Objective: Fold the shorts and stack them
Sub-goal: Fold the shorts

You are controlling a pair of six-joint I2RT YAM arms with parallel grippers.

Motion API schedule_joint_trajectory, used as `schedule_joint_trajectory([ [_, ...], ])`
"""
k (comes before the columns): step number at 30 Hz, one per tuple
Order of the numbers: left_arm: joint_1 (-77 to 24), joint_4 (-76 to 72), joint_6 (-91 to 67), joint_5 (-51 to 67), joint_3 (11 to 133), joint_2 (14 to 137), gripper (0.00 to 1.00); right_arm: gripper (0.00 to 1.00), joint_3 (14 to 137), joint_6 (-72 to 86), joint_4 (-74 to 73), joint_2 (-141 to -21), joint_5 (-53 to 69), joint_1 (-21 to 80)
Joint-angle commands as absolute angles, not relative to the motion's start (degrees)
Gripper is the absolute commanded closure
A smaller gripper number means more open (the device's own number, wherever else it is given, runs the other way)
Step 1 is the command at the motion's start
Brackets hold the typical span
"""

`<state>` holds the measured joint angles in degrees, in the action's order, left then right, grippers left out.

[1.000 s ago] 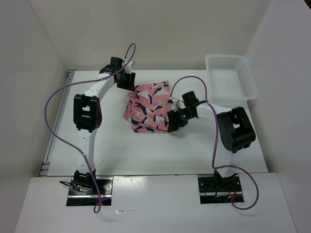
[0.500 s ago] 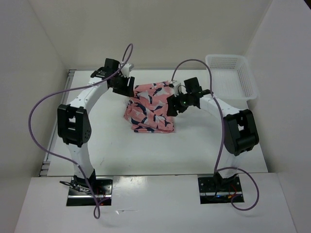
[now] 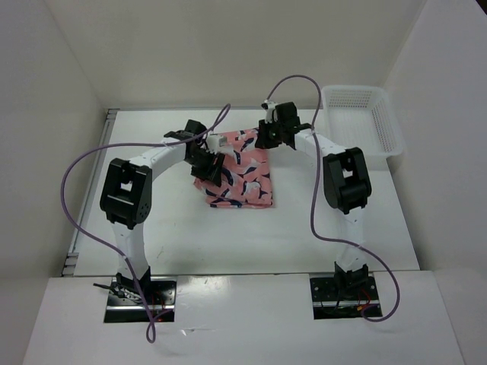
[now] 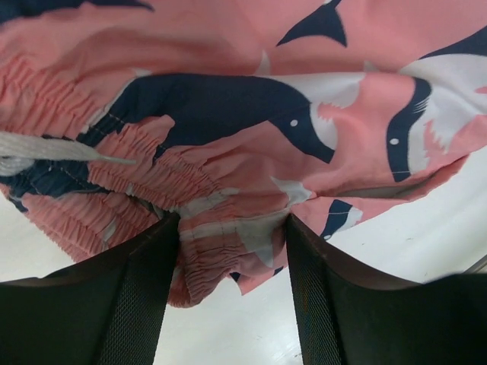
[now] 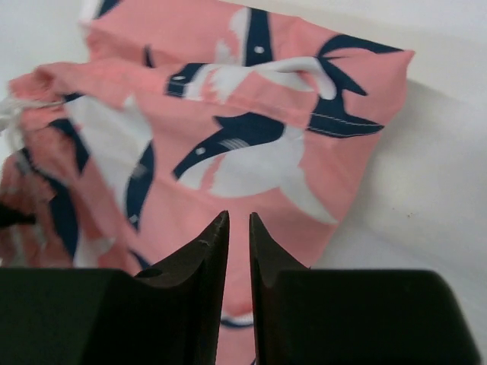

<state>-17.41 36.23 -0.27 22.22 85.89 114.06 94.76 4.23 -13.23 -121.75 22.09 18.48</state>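
The shorts (image 3: 240, 179), coral pink with navy and white whale shapes, lie folded in a rough rectangle at the middle of the table. My left gripper (image 3: 209, 169) is at their left edge. In the left wrist view it (image 4: 232, 228) stands open, with the gathered waistband (image 4: 205, 228) bunched between its fingers and a white drawstring (image 4: 53, 148) to the left. My right gripper (image 3: 268, 137) hovers at the far right corner of the shorts. Its jaws (image 5: 238, 217) are drawn in to a thin slit with nothing in it, above the shorts (image 5: 228, 144).
A white mesh basket (image 3: 361, 122) stands at the back right of the table. Purple cables arc over both arms. White walls close in the table on the left, right and far sides.
My left gripper has come from behind the shorts' far left corner down onto their left edge. My right gripper has travelled from the near right side to the far right corner and narrowed its jaws.
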Motion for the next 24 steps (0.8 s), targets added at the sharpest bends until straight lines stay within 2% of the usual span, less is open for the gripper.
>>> schedule_joint_trajectory([
  [1,-17.4,38.0,0.0,21.2,84.9,113.3,0.35,0.79,98.8,11.4,-9.3,-125.9,17.9,18.2],
  [5,-17.4,40.6,0.0,17.5,83.0,111.1,0.35,0.87,101.9,14.1,-8.8,-130.6,12.8,18.2],
  [12,-17.4,42.5,0.0,14.2,82.4,110.6,0.35,0.93,106.5,18.1,-8.8,-135.3,5.0,18.8],
  [16,-17.4,42.5,0.0,14.2,81.7,109.9,0.35,0.93,108.6,16.5,-8.8,-135.8,3.7,18.8],
  [19,-17.4,42.5,0.0,14.7,83.7,108.6,0.34,0.90,109.2,13.4,-8.8,-133.2,7.5,19.3],
  [24,-16.3,41.3,0.0,14.7,88.5,105.1,0.24,0.86,106.4,9.1,-9.4,-125.5,6.4,19.3],
])
